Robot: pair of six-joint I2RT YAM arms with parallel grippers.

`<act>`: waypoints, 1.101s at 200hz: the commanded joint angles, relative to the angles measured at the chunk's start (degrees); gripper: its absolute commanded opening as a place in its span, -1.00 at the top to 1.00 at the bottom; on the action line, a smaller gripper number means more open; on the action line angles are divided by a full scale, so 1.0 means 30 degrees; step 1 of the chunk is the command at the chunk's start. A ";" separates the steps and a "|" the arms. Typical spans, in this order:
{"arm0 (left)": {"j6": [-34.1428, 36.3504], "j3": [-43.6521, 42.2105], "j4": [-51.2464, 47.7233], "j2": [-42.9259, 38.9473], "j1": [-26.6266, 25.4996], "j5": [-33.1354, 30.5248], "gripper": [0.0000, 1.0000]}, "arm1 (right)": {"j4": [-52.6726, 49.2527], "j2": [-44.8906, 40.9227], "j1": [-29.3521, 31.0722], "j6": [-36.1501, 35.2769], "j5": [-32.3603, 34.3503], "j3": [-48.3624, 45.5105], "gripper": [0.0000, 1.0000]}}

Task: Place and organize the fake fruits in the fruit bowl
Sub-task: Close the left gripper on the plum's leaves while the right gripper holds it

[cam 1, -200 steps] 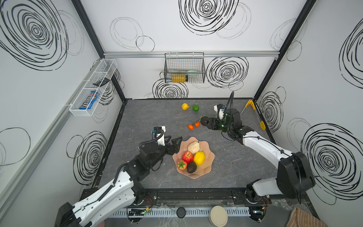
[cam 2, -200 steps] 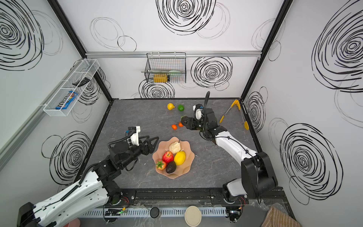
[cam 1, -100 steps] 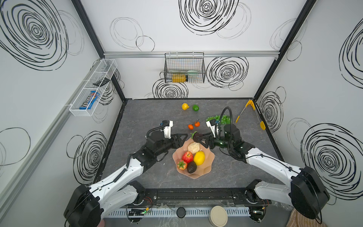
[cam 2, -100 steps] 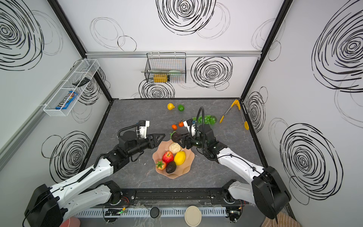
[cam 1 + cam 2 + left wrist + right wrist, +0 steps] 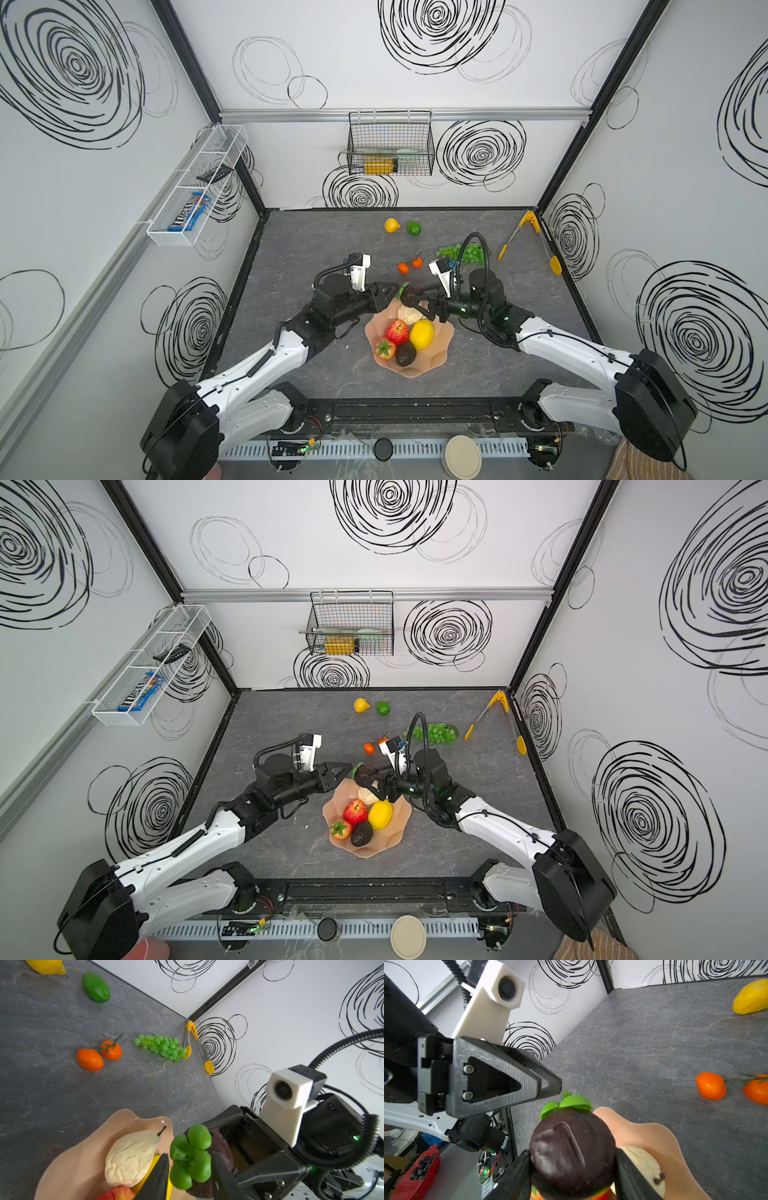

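Dark fruit (image 5: 571,1153) w/ green cap (image 5: 191,1155): clamped across belly by right pincer (image 5: 419,297), hanging over far rim of bowl (image 5: 436,357), just above pear (image 5: 131,1157).

Left pincer (image 5: 392,288): nose-to-nose w/ right, jaws partway in, flanking the cap. Can't tell if biting or just bracketing.

Handling, best guess:
- Looks like hollow plastic: light, rigid, glossy, so prob slippery on round flanks.
- Best hold: across widest part, as gripped now.
- Cap: thin, prob flexes. Poor handle, may twist out.

In bowl already: pear, apple (image 5: 397,331), lemon (image 5: 421,333), avocado (image 5: 405,353), strawberry (image 5: 384,348). Crowded, so prob rolls off pear if dropped high. Better lowered first, then released.

Left on surface (image 5: 311,249), apart from bowl: 2 tomatoes (image 5: 409,266), grapes (image 5: 465,252), lime (image 5: 413,227), 2nd lemon (image 5: 392,225). Grapes prob floppy, best taken mid-bunch.
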 commanded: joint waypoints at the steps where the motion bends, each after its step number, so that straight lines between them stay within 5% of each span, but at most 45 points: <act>1: -0.0468 0.0550 0.1178 0.0263 0.0179 0.0279 0.26 | 0.1089 -0.0264 0.0263 -0.0230 0.0146 -0.0301 -0.16; 85: -0.1084 0.0466 0.1372 0.0368 0.0120 0.0676 0.31 | 0.1644 -0.0227 0.0704 -0.0111 0.0340 -0.0366 -0.15; 220: -0.1523 0.0401 0.1885 0.0526 -0.0129 0.0924 0.71 | 0.1790 -0.0147 0.0856 -0.0111 0.0566 -0.0450 -0.17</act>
